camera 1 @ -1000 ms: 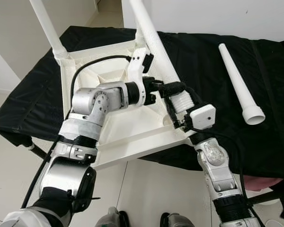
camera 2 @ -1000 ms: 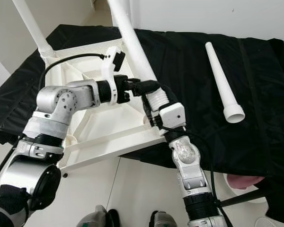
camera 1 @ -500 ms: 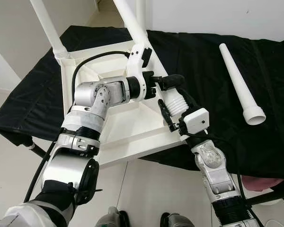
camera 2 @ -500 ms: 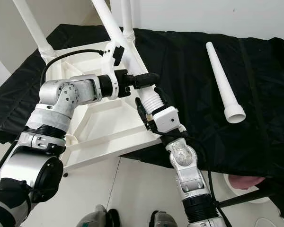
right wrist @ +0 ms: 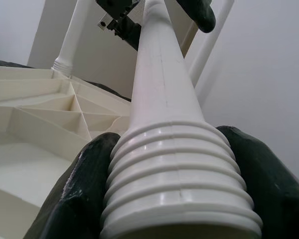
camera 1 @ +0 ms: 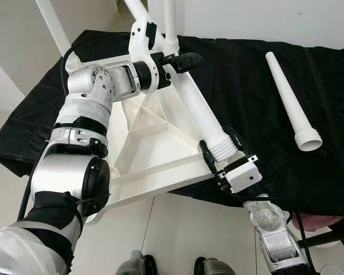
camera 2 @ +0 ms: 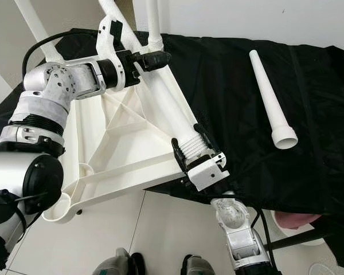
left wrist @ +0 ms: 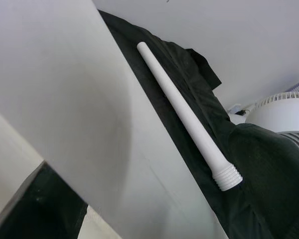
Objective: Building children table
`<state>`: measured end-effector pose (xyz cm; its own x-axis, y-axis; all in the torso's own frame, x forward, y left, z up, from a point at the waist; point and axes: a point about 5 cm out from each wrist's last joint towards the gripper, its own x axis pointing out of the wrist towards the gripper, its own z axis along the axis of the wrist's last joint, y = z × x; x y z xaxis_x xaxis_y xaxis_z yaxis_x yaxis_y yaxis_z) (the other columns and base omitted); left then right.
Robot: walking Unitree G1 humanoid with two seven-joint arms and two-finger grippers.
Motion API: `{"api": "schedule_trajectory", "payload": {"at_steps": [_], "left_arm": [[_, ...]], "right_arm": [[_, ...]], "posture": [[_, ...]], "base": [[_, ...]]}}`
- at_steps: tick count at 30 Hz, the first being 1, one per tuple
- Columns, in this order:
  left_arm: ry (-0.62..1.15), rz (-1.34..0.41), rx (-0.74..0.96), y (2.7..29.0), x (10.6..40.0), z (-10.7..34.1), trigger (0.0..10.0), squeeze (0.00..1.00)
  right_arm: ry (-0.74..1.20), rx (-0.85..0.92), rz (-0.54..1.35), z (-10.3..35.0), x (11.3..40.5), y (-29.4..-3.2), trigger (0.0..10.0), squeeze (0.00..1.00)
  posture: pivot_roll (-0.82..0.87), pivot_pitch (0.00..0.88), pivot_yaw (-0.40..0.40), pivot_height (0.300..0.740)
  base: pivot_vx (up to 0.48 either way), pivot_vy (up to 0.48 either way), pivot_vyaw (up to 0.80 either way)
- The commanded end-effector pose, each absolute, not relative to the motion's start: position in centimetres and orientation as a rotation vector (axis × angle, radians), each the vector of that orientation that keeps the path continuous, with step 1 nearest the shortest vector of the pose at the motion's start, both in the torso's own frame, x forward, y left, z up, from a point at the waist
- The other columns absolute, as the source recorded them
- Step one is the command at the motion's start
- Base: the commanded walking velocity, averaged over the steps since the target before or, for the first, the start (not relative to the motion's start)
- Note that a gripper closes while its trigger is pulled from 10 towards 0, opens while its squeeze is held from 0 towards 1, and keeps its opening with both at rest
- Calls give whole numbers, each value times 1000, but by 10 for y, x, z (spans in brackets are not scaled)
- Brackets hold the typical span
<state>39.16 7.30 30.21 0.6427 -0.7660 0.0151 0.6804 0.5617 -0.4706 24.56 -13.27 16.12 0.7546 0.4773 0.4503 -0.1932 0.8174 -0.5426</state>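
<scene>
Frankly, we are risking a slip: the table leg is slanting over the upturned tabletop, and its threaded end could miss its corner socket. Our right gripper is clamping that ribbed end; our left gripper is pinching the leg higher up. A spare leg is lying well apart on the black cloth.

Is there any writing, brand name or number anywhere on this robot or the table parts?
None can be read. The table top, the leg held in the right claw and the spare leg on the black cloth are plain, unmarked.
</scene>
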Motion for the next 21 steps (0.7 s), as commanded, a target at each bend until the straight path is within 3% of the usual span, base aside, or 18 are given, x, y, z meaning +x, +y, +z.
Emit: {"api": "schedule_trajectory", "payload": {"at_steps": [1, 2, 3, 5, 6, 7, 8, 21], "left_arm": [[185, -861, -475, 76, 392, 308, 10000, 0], [187, -865, -483, 75, 392, 307, 10000, 0], [187, -871, -490, 75, 393, 308, 7490, 0], [188, -875, -495, 74, 393, 308, 7490, 0], [187, -880, -505, 74, 394, 308, 1176, 0], [187, -880, -505, 74, 394, 308, 1176, 0], [190, -880, -515, 74, 394, 307, 0, 0], [174, -860, -573, 77, 397, 310, 0, 0]], "right_arm": [[-648, -508, 392, 164, 244, -130, 10000, 0], [-648, -513, 396, 164, 244, -130, 10000, 0], [-647, -514, 396, 164, 243, -129, 10000, 0], [-647, -516, 396, 163, 243, -129, 10000, 0], [-651, -518, 396, 163, 242, -128, 10000, 0], [-651, -518, 396, 163, 242, -128, 10000, 0], [-651, -515, 395, 163, 242, -127, 10000, 0], [-660, -472, 374, 166, 244, -126, 10000, 0]], "posture": [[-115, 125, 104, 740], [-115, 125, 104, 740], [-112, 125, 102, 740], [-112, 125, 102, 740], [-111, 126, 102, 740], [-111, 126, 102, 740], [-111, 126, 102, 740], [-108, 129, 99, 740]], "base": [[0, 0, 0], [0, 0, 0], [0, 0, 0], [0, 0, 0], [0, 0, 0], [0, 0, 0], [0, 0, 0], [0, 0, 0]]}}
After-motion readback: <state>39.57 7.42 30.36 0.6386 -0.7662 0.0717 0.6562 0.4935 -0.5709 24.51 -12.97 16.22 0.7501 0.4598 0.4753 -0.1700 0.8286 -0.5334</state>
